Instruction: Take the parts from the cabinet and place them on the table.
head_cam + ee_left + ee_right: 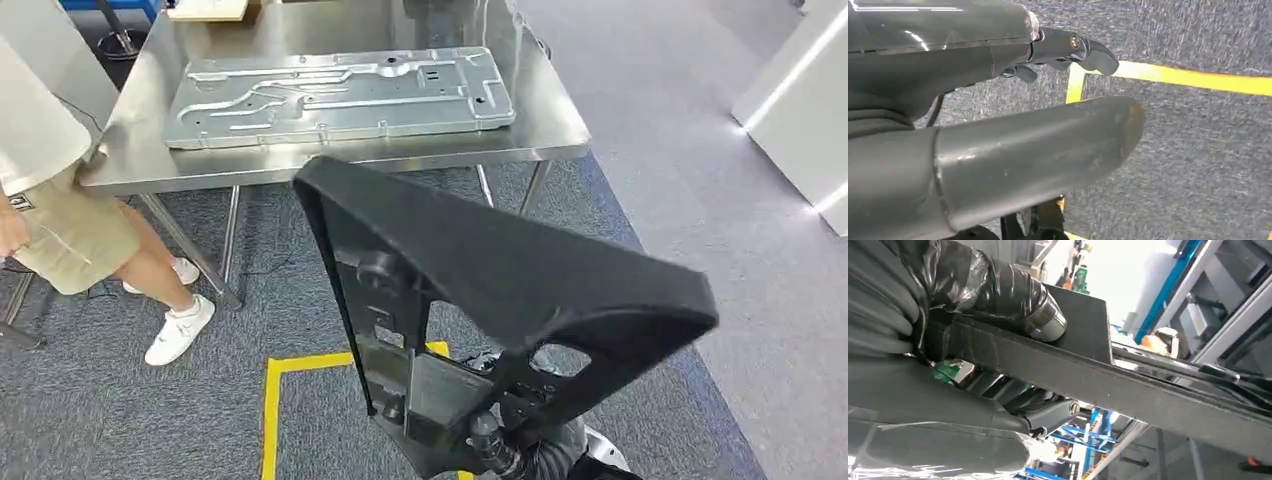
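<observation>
One large black plastic part [480, 290], flat, angular and pierced with cut-out openings, fills the middle of the head view, held up in front of the robot above the floor. Its lower end sits in the robot's right hand [490, 440], seen at the bottom edge of that view. In the right wrist view, the right hand's thick thumb [998, 290], wrapped in shiny film, presses on one face of the black part's edge [1128, 390] while darker fingers [1048, 412] lie against the opposite face, so the fingers are clamped on the part.

Beyond the raised part stands a shiny stainless steel table [560, 130] on thin legs. A long, pressed sheet-metal panel [340, 95], silver-grey with ribs and small holes, lies flat on the tabletop.

A person in khaki shorts and white trainers [180, 325] stands at the left, just beside the table's corner. Yellow tape [272, 410] marks a square outline on the grey carpet floor [700, 250].

In the left wrist view, the robot's left hand [1013, 125] hangs over the carpet near the yellow tape, holding nothing, its thumb and darker fingers [1088, 50] apart.
</observation>
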Controlling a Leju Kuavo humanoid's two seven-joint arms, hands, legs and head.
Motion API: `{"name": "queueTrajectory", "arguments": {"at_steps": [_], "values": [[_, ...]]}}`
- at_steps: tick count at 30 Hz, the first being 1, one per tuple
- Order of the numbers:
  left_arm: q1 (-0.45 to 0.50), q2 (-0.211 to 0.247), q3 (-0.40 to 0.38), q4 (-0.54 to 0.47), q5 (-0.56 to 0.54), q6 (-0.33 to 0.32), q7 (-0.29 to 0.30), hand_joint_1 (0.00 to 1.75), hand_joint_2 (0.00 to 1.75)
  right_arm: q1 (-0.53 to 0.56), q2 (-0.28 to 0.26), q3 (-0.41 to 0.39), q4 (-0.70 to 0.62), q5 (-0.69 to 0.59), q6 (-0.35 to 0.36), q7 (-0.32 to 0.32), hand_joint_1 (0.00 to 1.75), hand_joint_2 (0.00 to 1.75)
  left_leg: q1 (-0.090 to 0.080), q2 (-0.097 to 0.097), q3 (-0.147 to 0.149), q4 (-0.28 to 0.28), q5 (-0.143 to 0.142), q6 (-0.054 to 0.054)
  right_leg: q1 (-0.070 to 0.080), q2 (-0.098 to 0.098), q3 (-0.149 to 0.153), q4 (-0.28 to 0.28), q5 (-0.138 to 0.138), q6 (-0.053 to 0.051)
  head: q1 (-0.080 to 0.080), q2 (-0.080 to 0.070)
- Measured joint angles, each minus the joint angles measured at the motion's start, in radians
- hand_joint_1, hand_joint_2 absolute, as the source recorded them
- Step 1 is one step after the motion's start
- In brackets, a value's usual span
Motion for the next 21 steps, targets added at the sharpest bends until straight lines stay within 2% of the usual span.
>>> {"name": "queueTrajectory", "arguments": {"at_steps": [1, 2, 3, 4, 5, 6, 7, 8, 9, 10, 11, 12, 13, 15, 16, 17, 18, 20, 21], "values": [[0.002, 0.0, 0.0, 0.0, 0.0, 0.0, 0.0, 0.0, 0.0, 0.001, 0.0, 0.0, 0.0, -0.006, -0.001, -0.002, 1.75, 1.75, 0.0, -0.002, 0.009, 0.0, -0.009, -0.001, 0.0, 0.0, -0.033, 0.024, -0.02, 0.002, 0.0, 0.0], [0.003, 0.0, 0.0, 0.0, 0.0, 0.0, 0.0, 0.0, 0.0, 0.002, 0.0, 0.0, 0.0, -0.01, -0.002, -0.003, 1.75, 1.75, 0.0, -0.005, 0.021, 0.0, -0.018, -0.001, -0.001, 0.0, -0.045, 0.009, -0.012, 0.002, 0.0, 0.0], [0.003, 0.0, 0.0, 0.0, 0.0, 0.0, 0.0, 0.0, 0.0, 0.002, 0.0, 0.0, 0.0, -0.012, -0.002, -0.003, 1.75, 1.75, 0.0, -0.008, 0.037, 0.0, -0.03, -0.004, -0.001, 0.0, -0.041, -0.042, 0.023, 0.0, 0.0, 0.0], [0.002, 0.0, 0.0, 0.0, 0.0, 0.0, 0.0, 0.0, 0.0, 0.003, 0.0, -0.001, 0.0, -0.012, -0.002, -0.004, 1.75, 1.75, 0.0, -0.009, 0.054, -0.001, -0.041, -0.007, 0.001, 0.0, -0.025, -0.113, 0.081, -0.005, 0.0, 0.0], [0.002, 0.0, 0.0, 0.0, 0.0, 0.0, -0.001, 0.0, 0.0, 0.003, 0.0, -0.001, 0.0, -0.013, -0.002, -0.005, 1.75, 1.75, -0.001, -0.009, 0.071, -0.002, -0.053, -0.01, 0.005, 0.001, -0.009, -0.194, 0.16, -0.014, 0.0, 0.0], [0.002, -0.005, 0.001, 0.0, 0.0, 0.0, -0.001, 0.0, 0.0, 0.005, 0.0, -0.001, 0.0, -0.014, -0.002, -0.006, 1.75, 1.75, -0.001, -0.011, 0.075, -0.003, -0.061, -0.014, 0.013, 0.004, -0.01, -0.244, 0.233, -0.025, 0.0, 0.0], [0.001, -0.005, 0.002, 0.0, 0.0, 0.0, -0.001, 0.0, 0.0, 0.006, 0.0, -0.002, -0.001, -0.015, -0.002, -0.007, 1.75, 1.75, -0.001, -0.016, 0.08, -0.009, -0.068, -0.022, 0.016, 0.006, -0.004, -0.251, 0.212, -0.031, 0.002, 0.0], [0.0, -0.005, 0.002, 0.0, 0.0, 0.0, -0.001, 0.0, 0.0, 0.007, 0.0, -0.002, -0.002, -0.015, -0.003, -0.007, 1.75, 1.75, 0.0, -0.016, 0.083, -0.019, -0.075, -0.029, 0.019, 0.003, 0.001, -0.254, 0.214, -0.036, 0.001, 0.0], [0.001, -0.005, 0.001, 0.0, 0.0, 0.0, -0.001, 0.0, 0.0, 0.008, 0.0, -0.002, -0.003, -0.015, -0.002, -0.007, 1.75, 1.75, -0.001, -0.013, 0.095, -0.008, -0.064, -0.035, 0.02, 0.005, 0.005, -0.267, 0.217, -0.044, 0.001, 0.0], [0.0, -0.005, 0.002, 0.0, 0.0, 0.0, -0.002, 0.0, 0.0, 0.008, 0.0, -0.002, -0.005, -0.015, -0.002, -0.007, 1.75, 1.75, -0.003, -0.012, 0.106, -0.013, -0.06, -0.043, 0.015, 0.005, 0.019, -0.273, 0.215, -0.05, 0.001, 0.0], [0.0, -0.005, 0.002, 0.0, 0.0, 0.0, -0.001, 0.0, 0.0, 0.009, 0.001, -0.002, -0.007, -0.015, -0.002, -0.007, 1.75, 1.75, -0.002, -0.009, 0.103, -0.003, -0.068, -0.044, 0.005, 0.004, 0.041, -0.287, 0.216, -0.053, 0.002, 0.0], [-0.002, -0.006, 0.001, 0.0, 0.0, 0.0, -0.002, 0.0, 0.0, 0.008, 0.0, -0.002, -0.009, -0.015, -0.002, -0.008, 1.75, 1.75, -0.002, 0.0, 0.091, 0.041, -0.076, -0.048, 0.004, 0.002, 0.058, -0.294, 0.211, -0.059, 0.001, 0.0], [-0.005, -0.007, 0.002, 0.0, 0.0, 0.0, -0.002, 0.0, 0.0, 0.007, 0.001, -0.002, -0.01, -0.015, -0.002, -0.009, 1.75, 1.75, 0.0, 0.003, 0.051, 0.108, -0.099, -0.052, 0.003, -0.001, 0.066, -0.296, 0.205, -0.063, 0.0, 0.0], [-0.006, -0.005, 0.002, 0.0, 0.0, 0.0, -0.002, 0.0, 0.0, 0.009, 0.001, -0.002, -0.011, -0.015, -0.002, -0.008, 1.75, 1.75, 0.003, 0.007, -0.038, 0.237, -0.165, -0.065, 0.003, -0.002, 0.075, -0.296, 0.192, -0.062, 0.0, 0.0], [-0.004, -0.005, 0.002, 0.0, 0.0, 0.0, -0.002, 0.0, 0.0, 0.01, 0.001, -0.002, -0.011, -0.015, -0.002, -0.008, 1.75, 1.75, 0.004, 0.01, -0.079, 0.281, -0.195, -0.065, 0.003, -0.002, 0.082, -0.296, 0.183, -0.061, 0.0, 0.0], [-0.002, -0.005, 0.002, 0.0, 0.0, 0.0, -0.002, 0.0, 0.0, 0.01, 0.001, -0.002, -0.011, -0.015, -0.002, -0.008, 1.75, 1.75, 0.005, 0.011, -0.097, 0.281, -0.192, -0.065, 0.002, -0.001, 0.092, -0.295, 0.175, -0.059, 0.0, 0.0], [0.0, -0.005, 0.002, 0.0, 0.0, 0.0, -0.002, 0.0, 0.0, 0.01, 0.001, -0.002, -0.011, -0.015, -0.002, -0.008, 1.75, 1.75, 0.006, 0.011, -0.094, 0.238, -0.156, -0.064, 0.002, -0.001, 0.106, -0.295, 0.164, -0.056, 0.0, 0.0], [0.001, -0.005, 0.002, 0.0, 0.001, 0.0, -0.002, 0.0, 0.0, 0.01, 0.001, -0.002, -0.011, -0.015, -0.002, -0.008, 1.75, 1.75, 0.007, 0.013, -0.055, 0.084, -0.033, -0.064, 0.001, -0.003, 0.136, -0.292, 0.141, -0.048, 0.0, 0.0], [0.003, -0.005, 0.002, 0.0, 0.003, 0.0, -0.002, 0.0, 0.0, 0.01, 0.001, -0.002, -0.011, -0.015, -0.002, -0.008, 1.75, 1.75, 0.007, 0.018, -0.046, 0.015, 0.042, -0.058, 0.001, -0.004, 0.142, -0.292, 0.129, -0.042, 0.001, 0.0]]}}
